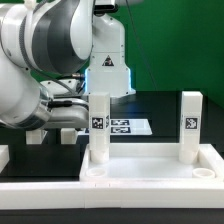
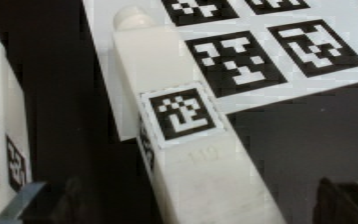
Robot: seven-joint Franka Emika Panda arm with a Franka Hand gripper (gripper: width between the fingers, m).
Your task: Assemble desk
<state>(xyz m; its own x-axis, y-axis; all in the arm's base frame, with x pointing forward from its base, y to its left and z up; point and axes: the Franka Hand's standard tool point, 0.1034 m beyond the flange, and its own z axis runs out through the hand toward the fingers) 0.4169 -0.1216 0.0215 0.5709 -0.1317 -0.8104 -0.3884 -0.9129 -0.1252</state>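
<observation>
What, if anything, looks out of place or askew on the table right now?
Nothing looks damaged or spilled. One loose leg lies flat, its end seemingly overlapping the edge of the marker board, roughly lined up with the printed tags. The two standing legs in the desk top look upright.

I see the black desk [image 1: 160, 112] carrying the marker board [image 1: 125, 126], the white rimmed top [image 1: 150, 168] and, at that board's edge, a leg [image 2: 179, 120] lying flat.

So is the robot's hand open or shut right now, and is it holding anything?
Gripper: open, holding nothing; a desk leg lies below, between its fingers, not gripped.
</observation>
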